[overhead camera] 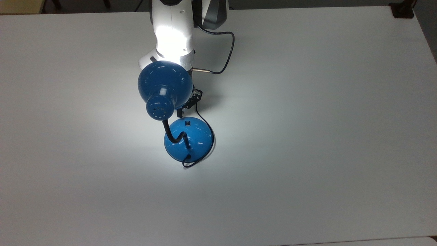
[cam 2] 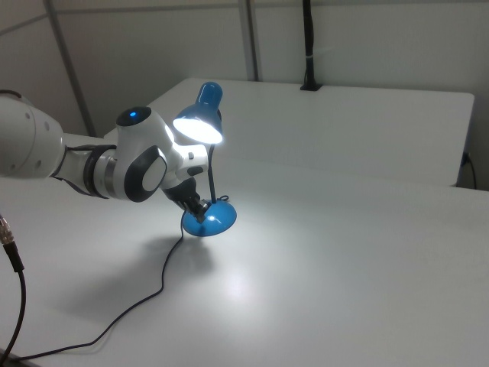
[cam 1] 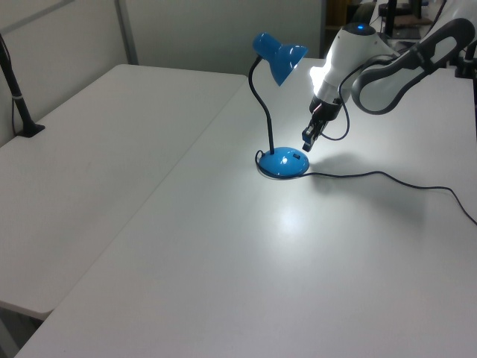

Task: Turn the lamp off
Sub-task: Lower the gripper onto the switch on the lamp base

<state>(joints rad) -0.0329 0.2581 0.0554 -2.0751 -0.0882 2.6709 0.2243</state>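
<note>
White counter (overhead camera: 307, 136) spreads wide and bears everything here. A white and grey robot arm (cam 1: 373, 60) reaches over it. A glossy blue desk lamp (cam 1: 277, 104) stands near the counter's middle, lit, with a bright pool of light on the surface around it. Its dome shade (overhead camera: 164, 85) sits atop a black gooseneck (cam 1: 261, 104), above the round blue base (overhead camera: 188, 138). A thin black cord (cam 1: 387, 177) trails away from the base across the counter. The pincer (cam 1: 306, 141) hangs just above the small black switch (overhead camera: 187, 122) on the base; it is clenched.
</note>
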